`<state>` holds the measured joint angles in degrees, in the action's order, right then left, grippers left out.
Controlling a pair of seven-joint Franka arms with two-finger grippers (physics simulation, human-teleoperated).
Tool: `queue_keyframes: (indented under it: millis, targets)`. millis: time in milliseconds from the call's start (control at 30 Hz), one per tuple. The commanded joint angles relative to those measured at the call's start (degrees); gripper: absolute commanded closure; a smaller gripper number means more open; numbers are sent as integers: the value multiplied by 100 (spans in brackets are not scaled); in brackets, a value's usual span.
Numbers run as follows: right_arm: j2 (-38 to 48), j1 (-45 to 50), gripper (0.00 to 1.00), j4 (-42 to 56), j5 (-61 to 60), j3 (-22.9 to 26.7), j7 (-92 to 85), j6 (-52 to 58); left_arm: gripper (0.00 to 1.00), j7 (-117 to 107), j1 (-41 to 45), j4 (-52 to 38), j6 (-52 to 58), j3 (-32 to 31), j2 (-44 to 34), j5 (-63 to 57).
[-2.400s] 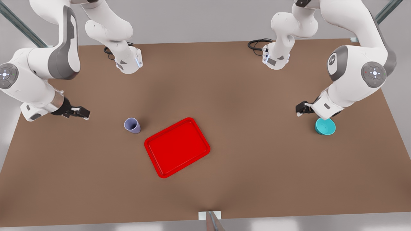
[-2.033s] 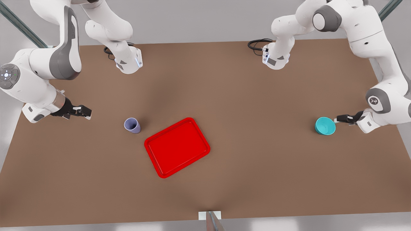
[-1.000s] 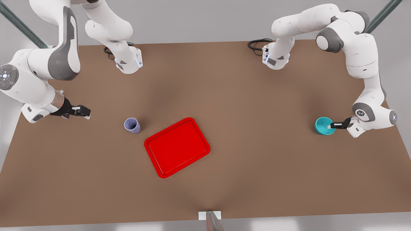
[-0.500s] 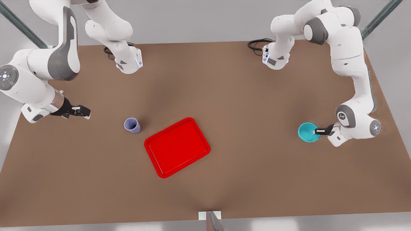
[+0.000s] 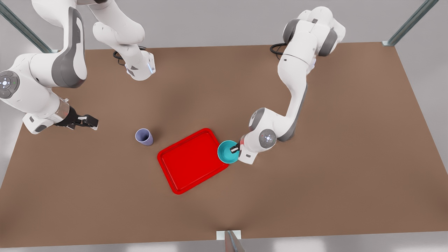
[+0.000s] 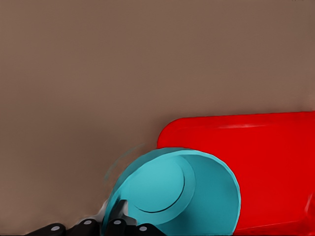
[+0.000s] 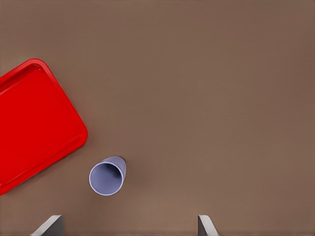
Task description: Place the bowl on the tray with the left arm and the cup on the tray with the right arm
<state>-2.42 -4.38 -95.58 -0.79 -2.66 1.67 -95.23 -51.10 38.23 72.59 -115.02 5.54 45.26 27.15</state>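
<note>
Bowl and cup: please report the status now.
Left gripper shut on bowl, at tray edge. Right gripper open, waiting short of cup. Nothing in the way.

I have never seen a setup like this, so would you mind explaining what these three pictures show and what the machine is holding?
These are simulator renders of two white robot arms at a brown table. The front view looks down on the whole scene; the other two come from cameras on each arm's wrist. The left hand, on the front view's right, is shut on the rim of a teal bowl, holding it at the edge of the red tray. The right hand, on the front view's left, waits open above the table, apart from the lavender cup, which stands upright beside the tray.
</note>
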Motion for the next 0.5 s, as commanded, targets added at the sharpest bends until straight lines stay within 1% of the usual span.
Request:
queue_keyframes:
  millis: [0,167,200,233,267,300,400,467]
  targets:
    - [13,-1,0,-14,9,3,0,-13,79,-66,70,-60,-47,-1,35,748]
    - [39,-1,0,-58,9,12,0,-4,79,-260,580,-104,-1418,-1,536,1504]
    - [39,-1,0,-58,9,12,9,-4,79,-242,598,-104,-1445,-1,571,1522]
    - [39,8,0,-49,9,12,9,-22,73,-242,615,-104,-1506,-1,589,1522]
    - [22,16,0,-31,9,12,0,-48,65,-233,624,-104,-1524,-1,615,1522]
    - [4,8,0,-14,9,3,9,-48,0,-181,624,-96,-1585,-1,642,1504]
    - [-13,8,0,4,9,12,0,-75,0,-172,598,-96,-1585,-1,651,1478]
    - [-66,25,0,57,17,-15,26,-101,0,-102,405,-78,-1480,-1,607,1355]
